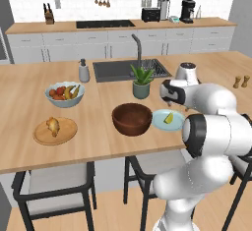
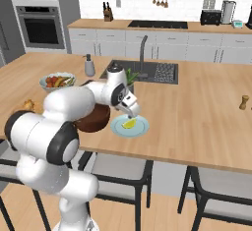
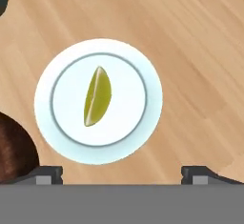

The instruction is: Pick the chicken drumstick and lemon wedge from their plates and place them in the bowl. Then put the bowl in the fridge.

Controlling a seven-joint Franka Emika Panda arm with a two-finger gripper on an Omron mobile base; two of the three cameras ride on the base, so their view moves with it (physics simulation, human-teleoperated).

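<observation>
The lemon wedge (image 3: 97, 96) lies in the middle of the small pale blue-green plate (image 3: 128, 99), right of the dark brown wooden bowl (image 1: 132, 119). My gripper (image 2: 134, 113) hangs open just above this plate, pointing down, its fingertips (image 3: 47, 173) spread wider than the wedge and holding nothing. In the right base view the wedge (image 2: 130, 123) sits just below the hand. The chicken drumstick (image 1: 53, 125) rests on the light-wood plate (image 1: 69, 132) at the counter's left. The bowl looks empty. The fridge is out of view.
A pale bowl of mixed fruit (image 1: 64, 94) stands behind the wood plate. A potted plant (image 1: 141, 83), a soap dispenser (image 1: 84, 71) and the sink (image 1: 125, 69) lie beyond the bowl. Two small shakers (image 1: 241, 81) stand far right. Stools (image 1: 54, 186) sit under the counter's near edge.
</observation>
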